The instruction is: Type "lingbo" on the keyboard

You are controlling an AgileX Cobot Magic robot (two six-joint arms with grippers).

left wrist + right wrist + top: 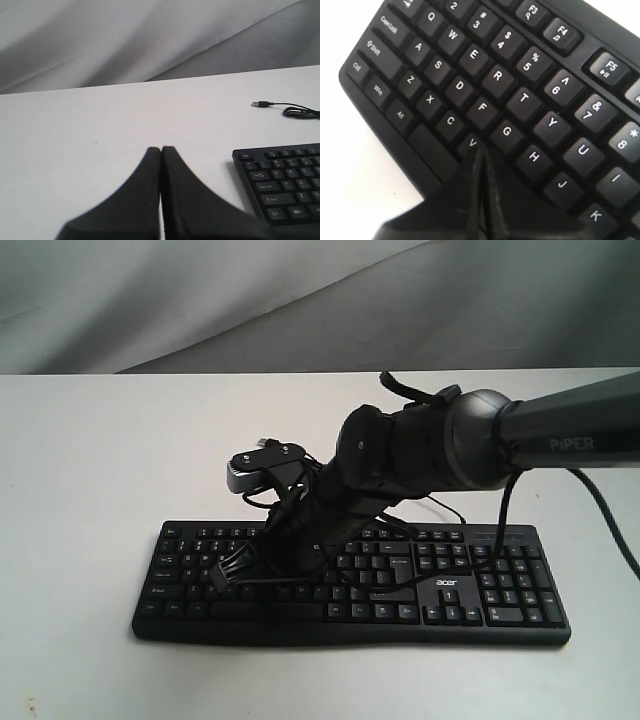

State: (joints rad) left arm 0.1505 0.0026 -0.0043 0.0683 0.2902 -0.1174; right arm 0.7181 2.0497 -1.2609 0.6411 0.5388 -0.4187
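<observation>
The black keyboard (510,590) lies across the white table with its "acer" logo (446,582) near the arrow keys. My right arm reaches across its middle. The right gripper (482,151) is shut on nothing, and its joined tips point down just past the V key (472,144), below G (506,131); the key under them is hidden. In the exterior view that gripper (298,558) is dark against the keys. My left gripper (161,149) is shut and empty over bare table, left of the keyboard's Esc corner (245,156).
The keyboard's thin USB cable (299,111) lies loose on the table beyond the keyboard, its plug (259,104) free. The table top (90,470) is white, and a grey cloth backdrop (200,300) hangs behind it.
</observation>
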